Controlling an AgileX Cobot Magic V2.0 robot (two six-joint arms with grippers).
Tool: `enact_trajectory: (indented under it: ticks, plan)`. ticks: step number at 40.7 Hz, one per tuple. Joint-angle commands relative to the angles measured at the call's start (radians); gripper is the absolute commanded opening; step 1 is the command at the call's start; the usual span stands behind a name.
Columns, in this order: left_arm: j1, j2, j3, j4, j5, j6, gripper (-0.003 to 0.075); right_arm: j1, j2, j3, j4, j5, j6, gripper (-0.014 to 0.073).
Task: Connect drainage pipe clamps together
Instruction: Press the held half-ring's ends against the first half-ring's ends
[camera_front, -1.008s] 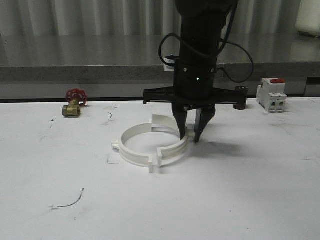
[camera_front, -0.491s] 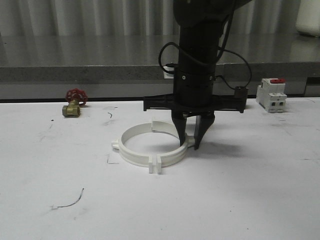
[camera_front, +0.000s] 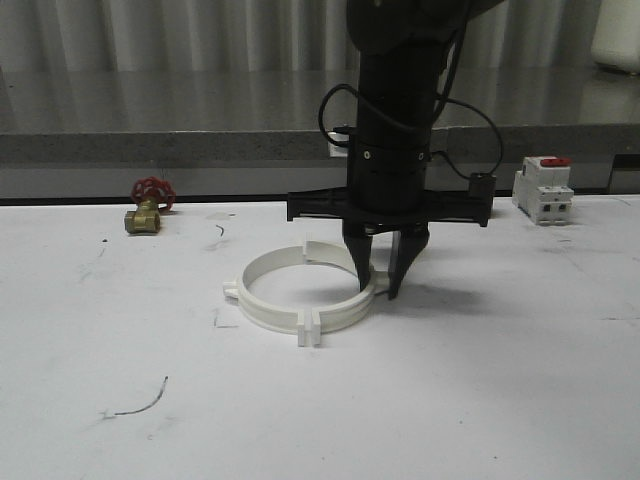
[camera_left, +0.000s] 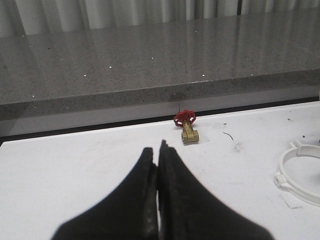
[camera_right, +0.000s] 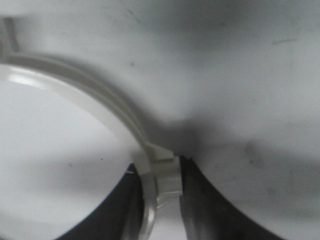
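Pinching the right side of the clamps (camera_front: 305, 290) mid-table, the right gripper (camera_front: 383, 283) stands upright — the two bands' front tabs meeting. Left wrist: left gripper (camera_left: 158, 159) pressed closed, empty, above the table (camera_left: 75, 160) — valve (camera_left: 187, 127) beyond. Right wrist: fingers (camera_right: 200, 200) straddle the band at its lug.

The front view is dim and grainy, with flat, grey light from above; the white tabletop (camera_front: 480, 400) reads as dull grey, and a soft shadow lies on it just right of the right gripper (camera_front: 383, 288). In the left wrist view the light is brighter and the far ledge sharp, while the near black left gripper (camera_left: 158, 155) is soft-edged. The right wrist view is blurred and murky, its clamp band (camera_right: 85, 92) showing pale glare.
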Motion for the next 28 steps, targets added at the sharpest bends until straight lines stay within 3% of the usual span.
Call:
enact_trajectory:
  ticks: [1, 28]
  plan:
    - [-0.001, 0.006, -0.028, 0.001, -0.078, -0.001, -0.0020, -0.003, -0.049, -0.022, -0.003, -0.019, 0.008, 0.0112]
    - [-0.001, 0.006, -0.028, 0.001, -0.078, -0.001, -0.0020, -0.004, -0.049, -0.022, -0.001, -0.015, 0.010, 0.0188]
